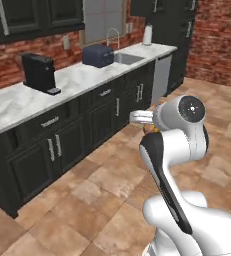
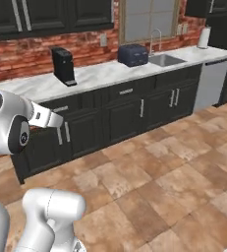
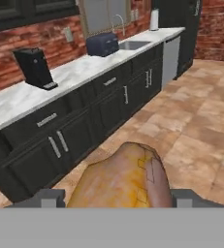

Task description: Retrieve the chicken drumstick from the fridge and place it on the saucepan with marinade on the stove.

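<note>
Drumstick, chicken drumstick (image 3: 120, 179): golden-brown, lodged between the claw's (image 3: 118, 197) two tips, apparently clamped for carrying across open floor. Ahead of the claw: marble counter (image 3: 79, 72), coffee machine (image 3: 33, 68), toaster (image 3: 102, 44). Stove unsighted; delivery pending.

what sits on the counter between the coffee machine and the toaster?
Nothing: bare marble counter runs from the coffee machine to the toaster, clearest in the right base view.
</note>
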